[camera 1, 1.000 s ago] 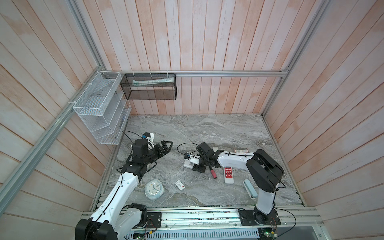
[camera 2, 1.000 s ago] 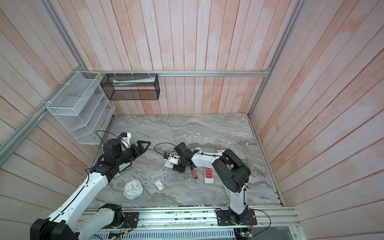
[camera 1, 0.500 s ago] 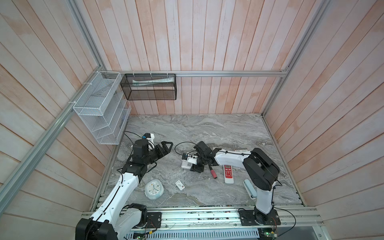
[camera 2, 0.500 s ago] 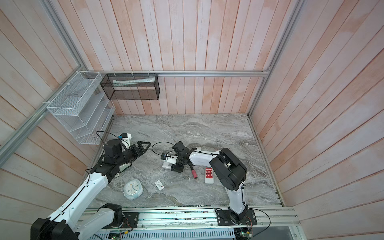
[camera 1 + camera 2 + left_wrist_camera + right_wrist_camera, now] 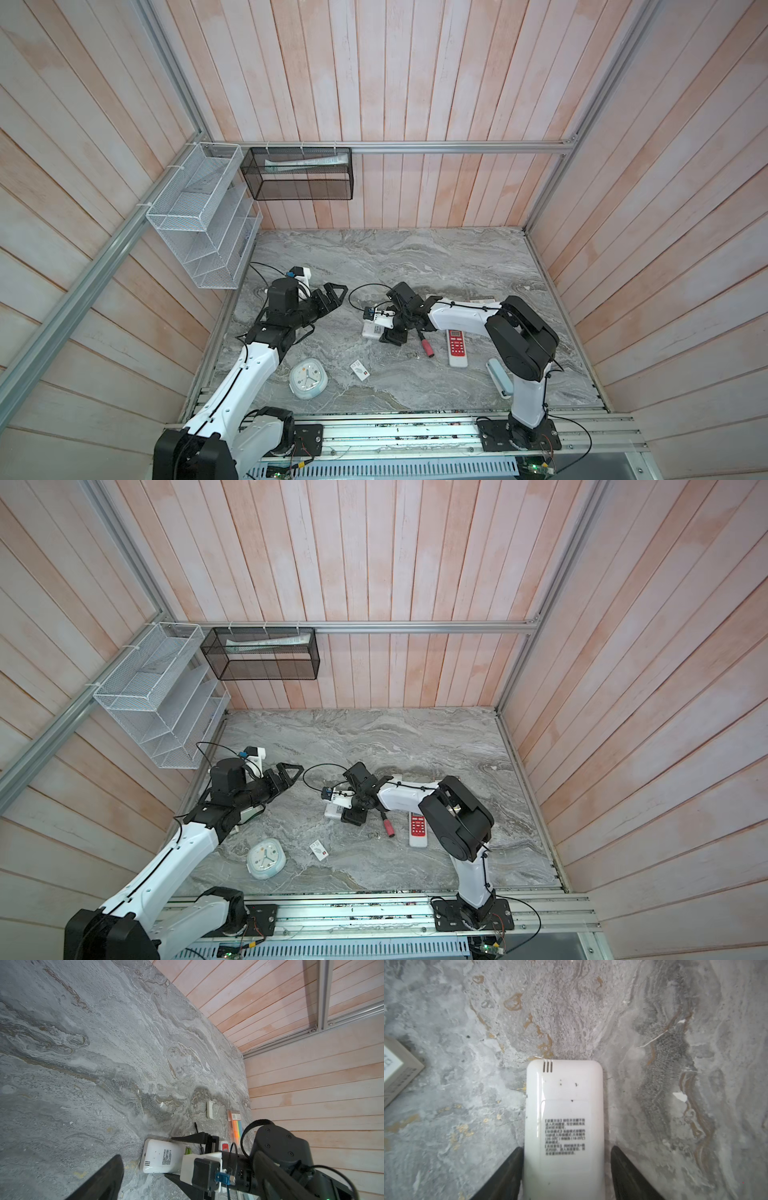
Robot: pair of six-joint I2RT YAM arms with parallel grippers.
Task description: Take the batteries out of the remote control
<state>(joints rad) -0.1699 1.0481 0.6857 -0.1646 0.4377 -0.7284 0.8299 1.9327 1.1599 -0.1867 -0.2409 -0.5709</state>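
A white remote control (image 5: 371, 330) (image 5: 334, 811) lies face down on the marble table, its label side up in the right wrist view (image 5: 563, 1115). My right gripper (image 5: 392, 332) (image 5: 565, 1149) sits low over one end of it, open, with a finger along each long side; one finger is close against the casing and the other stands clear with a gap. In the left wrist view, yellow-green batteries (image 5: 188, 1150) show in the remote (image 5: 160, 1157) right by that gripper. My left gripper (image 5: 332, 293) (image 5: 291, 771) hovers open and empty to the left, apart from the remote.
A red-handled screwdriver (image 5: 426, 347) and a second remote with red buttons (image 5: 456, 348) lie just right of the right gripper. A round clock (image 5: 308, 378) and a small box (image 5: 359, 370) sit nearer the front. Wire racks (image 5: 199, 216) hang on the left and back walls.
The right gripper's jaws have spread wider around the white remote, and the right arm has shifted slightly left. The left arm has not moved.
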